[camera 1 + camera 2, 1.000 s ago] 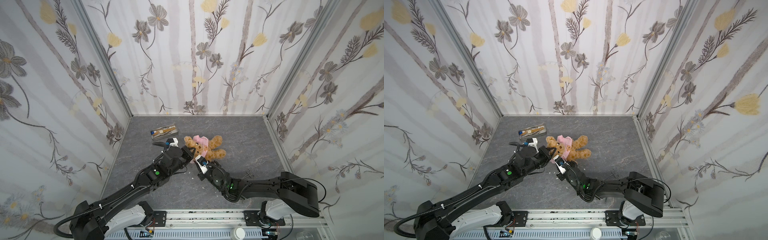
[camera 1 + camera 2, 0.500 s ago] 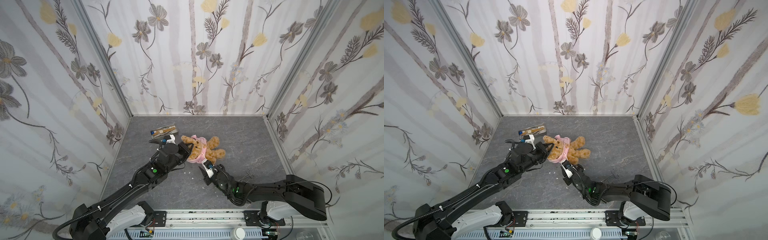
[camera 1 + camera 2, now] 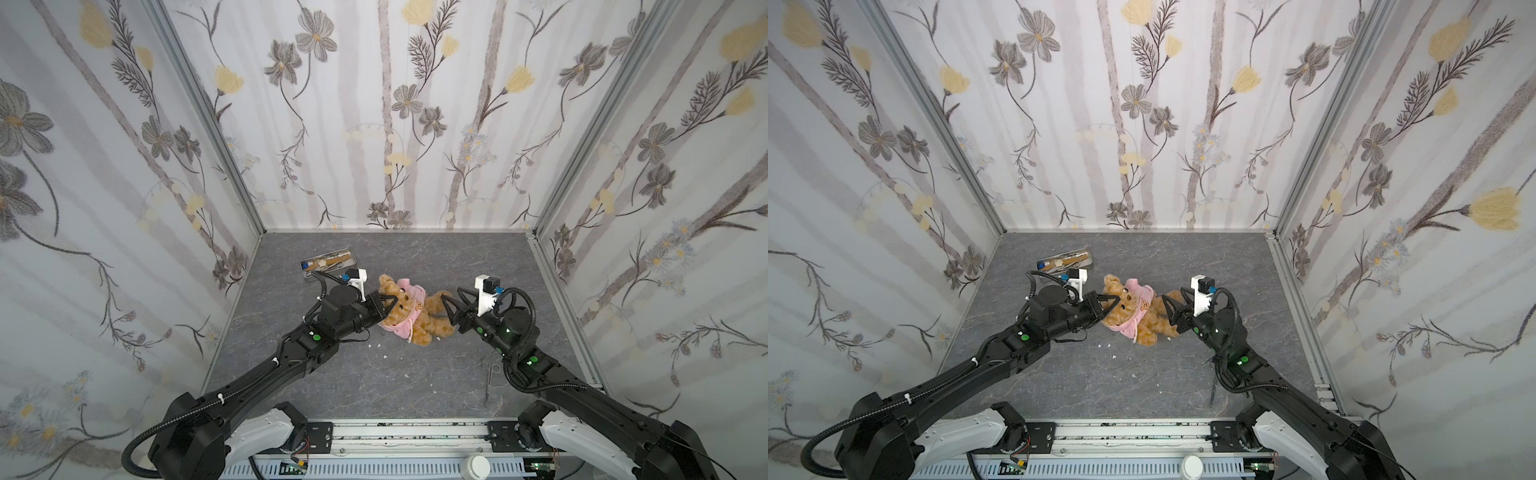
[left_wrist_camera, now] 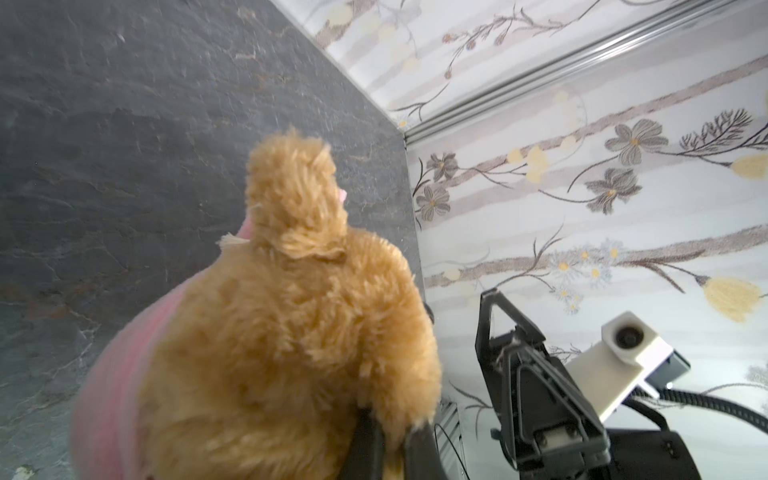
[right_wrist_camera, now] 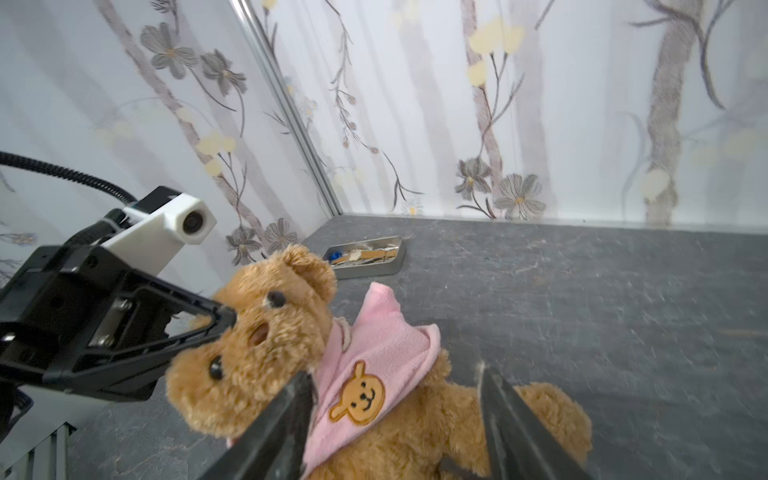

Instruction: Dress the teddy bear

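Observation:
The teddy bear (image 3: 419, 320) (image 3: 1144, 322) lies mid-floor, golden-brown and fluffy, head toward the left arm. A pink shirt (image 3: 401, 328) (image 5: 386, 332) with an orange bear-face emblem is bunched round its neck and chest. My left gripper (image 3: 388, 305) (image 3: 1111, 303) (image 4: 395, 440) is shut on the fur of the bear's head; in the right wrist view the left gripper (image 5: 222, 318) pinches beside the forehead. My right gripper (image 3: 449, 311) (image 3: 1170, 309) (image 5: 395, 415) stands open by the bear's belly and legs, holding nothing. Its fingers (image 5: 286, 415) are clear of the shirt's lower edge.
A small metal tin (image 3: 330, 264) (image 3: 1065, 262) (image 5: 368, 257) of oddments sits behind the left gripper near the back-left wall. A thin metal tool (image 3: 489, 376) (image 3: 1213, 384) lies on the floor by the right arm. White crumbs (image 3: 376, 347) dot the floor in front of the bear. Patterned walls enclose three sides.
My right gripper has opened, pulled away from the bear's front side and swung round to its right, by the legs. The left gripper has kept its hold on the head.

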Tool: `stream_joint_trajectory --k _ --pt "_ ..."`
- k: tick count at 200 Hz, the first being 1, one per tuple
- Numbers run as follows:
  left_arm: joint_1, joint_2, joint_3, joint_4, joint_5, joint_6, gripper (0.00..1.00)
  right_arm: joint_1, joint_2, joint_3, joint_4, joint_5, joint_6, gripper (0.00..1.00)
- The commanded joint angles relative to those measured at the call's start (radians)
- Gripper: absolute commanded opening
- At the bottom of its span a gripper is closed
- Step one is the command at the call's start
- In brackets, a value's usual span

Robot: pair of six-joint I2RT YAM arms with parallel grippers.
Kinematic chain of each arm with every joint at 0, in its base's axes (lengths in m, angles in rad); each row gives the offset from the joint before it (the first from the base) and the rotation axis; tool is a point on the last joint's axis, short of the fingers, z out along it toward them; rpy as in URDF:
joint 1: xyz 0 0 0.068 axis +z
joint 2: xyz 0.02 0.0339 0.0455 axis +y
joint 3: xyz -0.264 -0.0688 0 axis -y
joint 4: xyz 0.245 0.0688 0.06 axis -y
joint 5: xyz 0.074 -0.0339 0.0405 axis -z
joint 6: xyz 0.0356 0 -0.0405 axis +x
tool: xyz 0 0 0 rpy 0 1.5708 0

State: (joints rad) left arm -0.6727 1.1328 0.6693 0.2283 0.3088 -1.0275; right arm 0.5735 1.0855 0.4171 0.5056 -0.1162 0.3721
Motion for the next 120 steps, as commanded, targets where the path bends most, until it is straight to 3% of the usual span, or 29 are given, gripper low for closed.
stream_joint_trajectory --k 1,27,52,76,120 --pt "-0.011 0.022 -0.016 0.144 0.072 -0.042 0.0 -0.015 0.055 0.008 -0.092 -0.072 0.118 0.56" --pt "-0.012 0.046 -0.063 0.154 0.035 -0.042 0.0 -0.014 0.2 -0.025 -0.009 -0.084 0.198 0.4" --pt "-0.011 0.067 -0.118 0.155 -0.006 0.011 0.19 0.025 0.304 -0.102 0.133 -0.053 0.277 0.29" --pt "-0.009 0.06 -0.177 0.155 -0.065 0.056 0.33 0.096 0.381 -0.128 0.189 0.017 0.295 0.26" --pt "0.017 0.039 -0.244 0.155 -0.094 0.064 0.7 0.136 0.478 -0.181 0.342 0.04 0.337 0.19"
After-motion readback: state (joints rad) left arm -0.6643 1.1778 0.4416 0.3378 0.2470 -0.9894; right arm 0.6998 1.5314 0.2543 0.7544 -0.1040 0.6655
